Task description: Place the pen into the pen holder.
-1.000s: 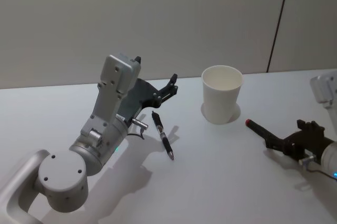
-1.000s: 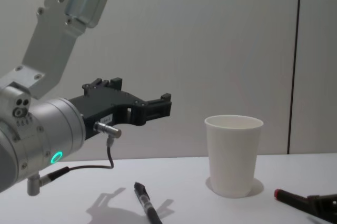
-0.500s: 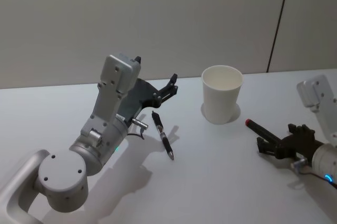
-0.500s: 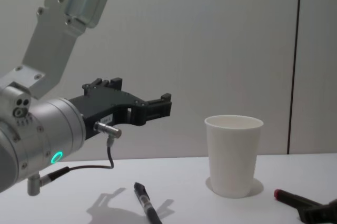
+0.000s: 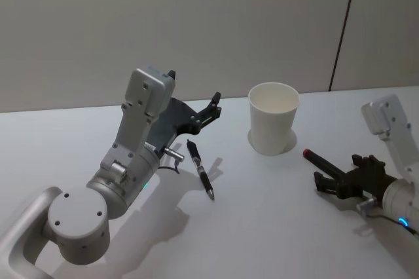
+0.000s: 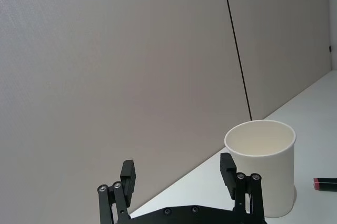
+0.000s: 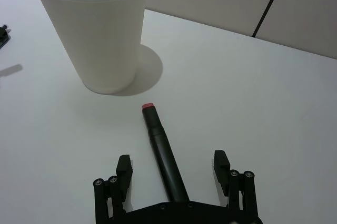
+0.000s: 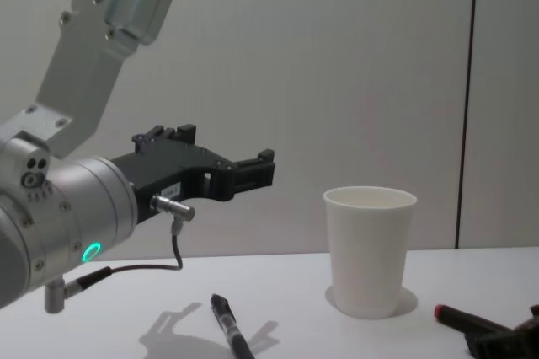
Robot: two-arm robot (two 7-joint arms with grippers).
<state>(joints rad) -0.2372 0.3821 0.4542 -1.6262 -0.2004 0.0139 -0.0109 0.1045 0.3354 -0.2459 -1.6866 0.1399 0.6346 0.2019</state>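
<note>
The pen holder, a white paper cup [image 5: 273,122] [image 8: 369,249] [image 7: 95,29] [image 6: 260,166], stands upright on the white table. Right of it lies a dark pen with a red end [image 5: 319,159] [image 7: 160,150] [image 8: 463,319], red end towards the cup. My right gripper [image 5: 322,183] [image 7: 171,162] [image 8: 480,344] is low over the table and open. Its fingers [image 7: 123,165] stand either side of the pen's rear part without touching it. My left gripper [image 5: 211,110] [image 8: 253,172] [image 6: 178,171] hangs open and empty in the air left of the cup.
A second black click pen [image 5: 200,169] [image 8: 227,331] lies on the table [image 5: 262,226] below the left gripper. A grey wall with a dark vertical seam [image 5: 342,30] runs behind the table. Bare table lies between the cup and the click pen.
My right gripper has slid left along the red-ended pen towards the cup, and its open fingers now straddle the pen. The left arm and both pens have stayed put.
</note>
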